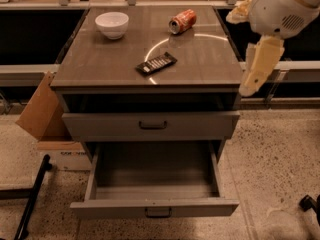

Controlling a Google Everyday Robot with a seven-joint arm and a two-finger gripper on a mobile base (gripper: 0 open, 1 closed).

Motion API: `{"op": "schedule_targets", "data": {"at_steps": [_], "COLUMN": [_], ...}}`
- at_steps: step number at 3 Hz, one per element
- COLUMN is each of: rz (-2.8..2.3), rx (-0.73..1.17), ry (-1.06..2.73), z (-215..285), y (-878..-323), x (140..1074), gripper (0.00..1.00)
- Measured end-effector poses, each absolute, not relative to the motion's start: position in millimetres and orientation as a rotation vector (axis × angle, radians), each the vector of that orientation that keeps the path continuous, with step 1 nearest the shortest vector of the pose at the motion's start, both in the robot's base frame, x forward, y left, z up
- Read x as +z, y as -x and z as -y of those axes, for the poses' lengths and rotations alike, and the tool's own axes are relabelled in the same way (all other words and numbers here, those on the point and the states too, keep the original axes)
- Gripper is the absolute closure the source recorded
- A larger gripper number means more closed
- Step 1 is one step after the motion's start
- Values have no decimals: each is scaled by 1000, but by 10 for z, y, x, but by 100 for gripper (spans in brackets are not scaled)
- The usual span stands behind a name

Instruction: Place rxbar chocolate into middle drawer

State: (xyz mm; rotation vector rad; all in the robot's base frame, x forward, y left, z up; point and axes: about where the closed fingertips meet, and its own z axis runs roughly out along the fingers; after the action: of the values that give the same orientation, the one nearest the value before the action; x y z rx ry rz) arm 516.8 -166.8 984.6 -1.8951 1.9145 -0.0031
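Observation:
The rxbar chocolate [156, 63], a flat black wrapper with white lettering, lies on the cabinet top [100, 64] near its front middle. The middle drawer [155, 206], the lower grey drawer with a dark bar handle, is pulled out and shows nothing inside. The similar drawer front above it [150, 125] is shut. My gripper [256, 69] hangs from the white arm at the right, beside the cabinet's right edge. It is higher than the cabinet top and apart from the bar. It holds nothing that I can see.
A white bowl [112, 24] stands at the back left of the top. An orange-red soda can [182, 21] lies on its side at the back right. A cardboard box [42, 116] leans at the cabinet's left. A black stand leg [32, 199] crosses the floor at the lower left.

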Motion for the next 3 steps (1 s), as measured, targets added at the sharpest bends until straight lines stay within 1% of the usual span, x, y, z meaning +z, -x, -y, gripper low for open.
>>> {"op": "schedule_targets", "data": {"at_steps": [1, 2, 3], "rz": [-1801, -1801, -1798], "rx": [154, 153, 151], "ry": [1948, 1948, 1924], "z": [1427, 1425, 1393], "y": [-5618, -5617, -5760], "x": [9575, 9577, 9449], "gripper": [0, 0, 0]}}
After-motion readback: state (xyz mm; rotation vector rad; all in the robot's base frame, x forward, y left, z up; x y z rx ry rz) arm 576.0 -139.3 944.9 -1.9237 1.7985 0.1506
